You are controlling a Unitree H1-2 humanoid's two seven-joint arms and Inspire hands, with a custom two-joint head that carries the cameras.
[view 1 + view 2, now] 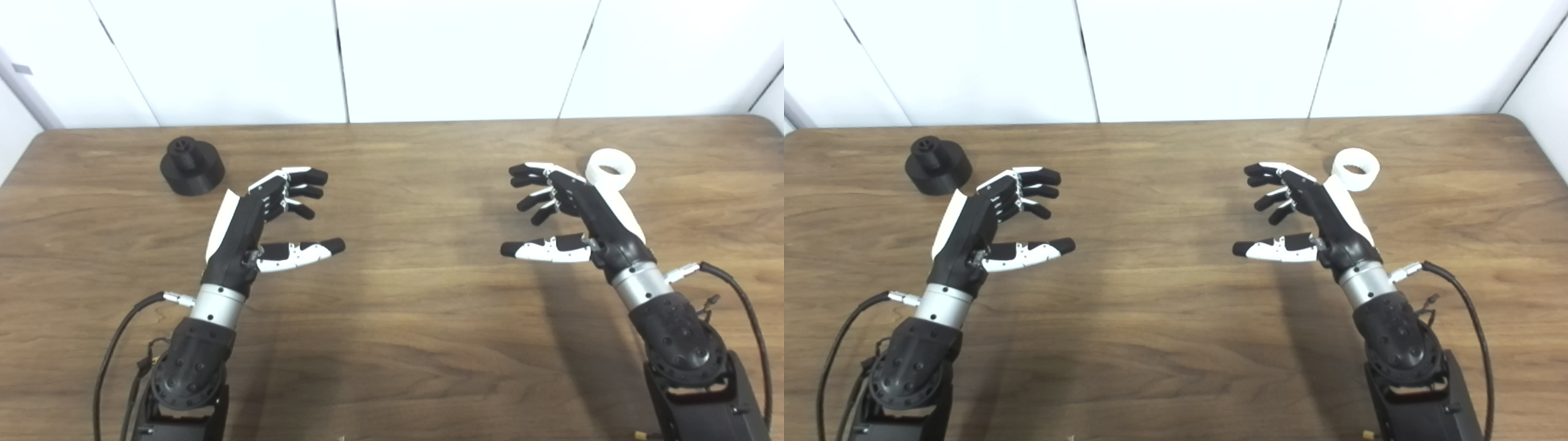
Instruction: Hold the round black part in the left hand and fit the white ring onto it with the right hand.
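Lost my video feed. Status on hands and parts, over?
Left hand open, empty. Right hand open, empty. Black part far left on table, untouched; white ring just beyond right hand. Nothing in the way.

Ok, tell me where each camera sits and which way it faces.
Left eye view: on the head, left side, looking down at the table; both arms rise from the bottom edge.
Right eye view: beside it, same aim, the scene shifted left.
Both show the open left hand, the open right hand, the black part and the ring.
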